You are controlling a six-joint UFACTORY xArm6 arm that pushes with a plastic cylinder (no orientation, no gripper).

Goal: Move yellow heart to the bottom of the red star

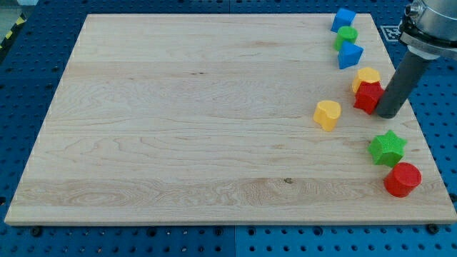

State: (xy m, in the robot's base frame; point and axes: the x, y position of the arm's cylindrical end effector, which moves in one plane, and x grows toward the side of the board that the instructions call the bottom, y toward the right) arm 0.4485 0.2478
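Camera view: yellow heart [327, 114] lies on the board [178, 128], apart from the red star [368, 96], toward the view's lower left of it. My tip [388, 114] sits just beside the star's right; it is a bare rod, no jaws to open or close. Judgement: heart light, rigid, slides easily, may rotate. Push its left flank, centred.

Blocks on bench [178, 128], 8 total: 2 blue [343, 19] [350, 55], 2 green, i.e. 1 round [347, 36] & 1 star [388, 148], 2 yellow [328, 114] [368, 76], 2 red [368, 97] [403, 179].
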